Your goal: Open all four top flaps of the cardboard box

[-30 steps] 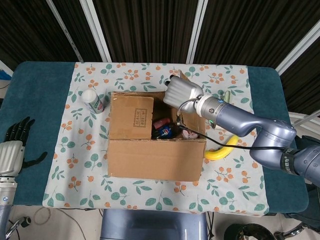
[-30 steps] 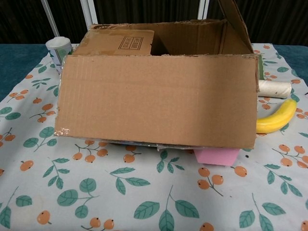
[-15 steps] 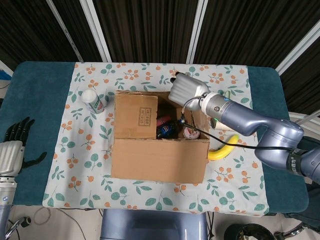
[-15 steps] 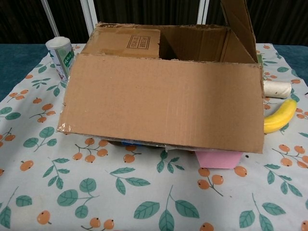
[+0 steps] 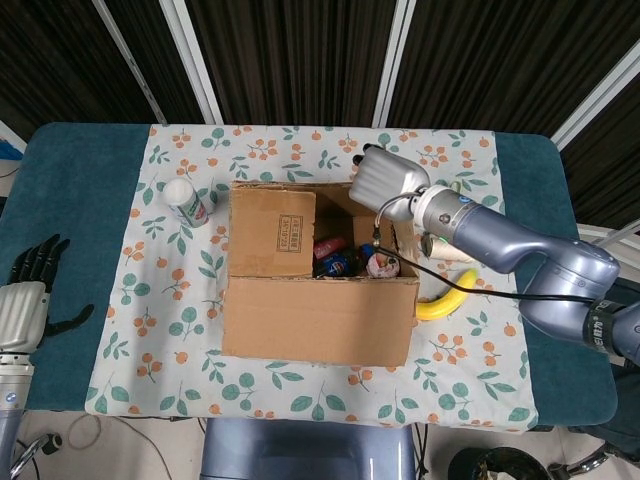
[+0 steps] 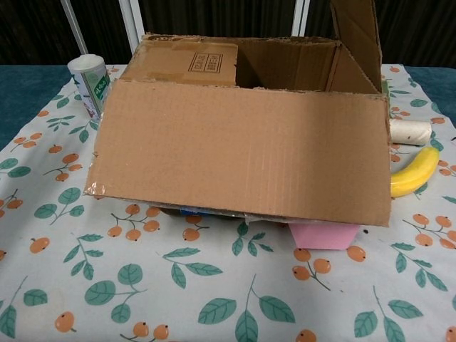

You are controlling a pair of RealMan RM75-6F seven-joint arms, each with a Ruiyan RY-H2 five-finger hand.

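Note:
The cardboard box (image 5: 318, 318) stands mid-table on the flowered cloth. Its front flap (image 6: 242, 157) hangs outward over the near wall. The left flap (image 5: 272, 232) still lies flat over the opening, label up, also in the chest view (image 6: 189, 58). The right flap (image 6: 356, 35) stands nearly upright. My right hand (image 5: 388, 180) rests against that flap's far top corner; its fingers are hidden under its back. My left hand (image 5: 25, 290) hovers above the table's left edge, fingers apart, holding nothing.
A white bottle (image 5: 188, 203) stands left of the box. A banana (image 5: 445, 300) and a white roll (image 6: 410, 130) lie to its right. Small items (image 5: 345, 260) show inside. A pink thing (image 6: 324, 234) sticks out under the front flap.
My right hand has moved to the right, and the right flap has swung up and outward with it. The box shifted a little right. The left hand has not moved.

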